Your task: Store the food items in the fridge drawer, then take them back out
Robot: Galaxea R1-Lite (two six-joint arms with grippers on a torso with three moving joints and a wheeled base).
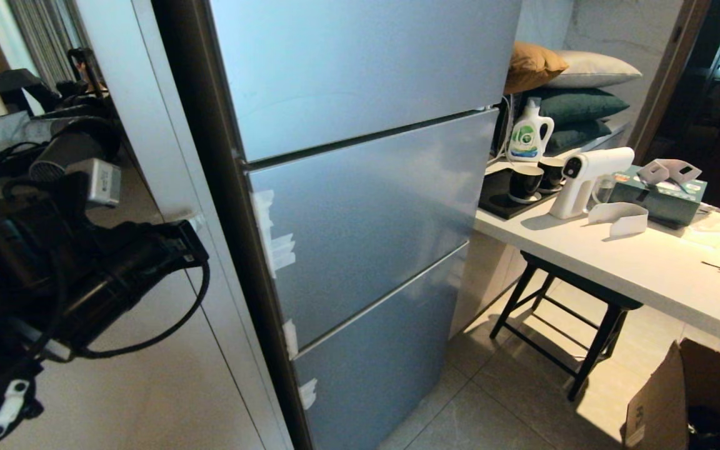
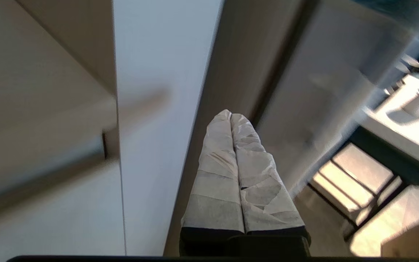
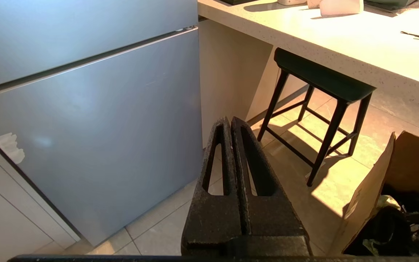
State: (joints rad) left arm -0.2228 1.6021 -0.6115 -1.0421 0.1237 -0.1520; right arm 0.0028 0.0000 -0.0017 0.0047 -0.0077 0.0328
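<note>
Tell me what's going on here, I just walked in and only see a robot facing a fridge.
Nothing is being handled yet. The robot faces the silver-grey fridge, whose doors and drawers are all closed. Its left gripper, fingers wrapped in white tape and pressed together, is raised beside the fridge's left edge and holds nothing. The right gripper is shut and empty, hanging low near the black stool. No potato or pepper is in view.

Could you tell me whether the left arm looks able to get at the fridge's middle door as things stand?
Probably yes: the left gripper, fingers pressed together and holding nothing, is raised beside the fridge, whose doors are all closed, with nothing visible between them.
</note>
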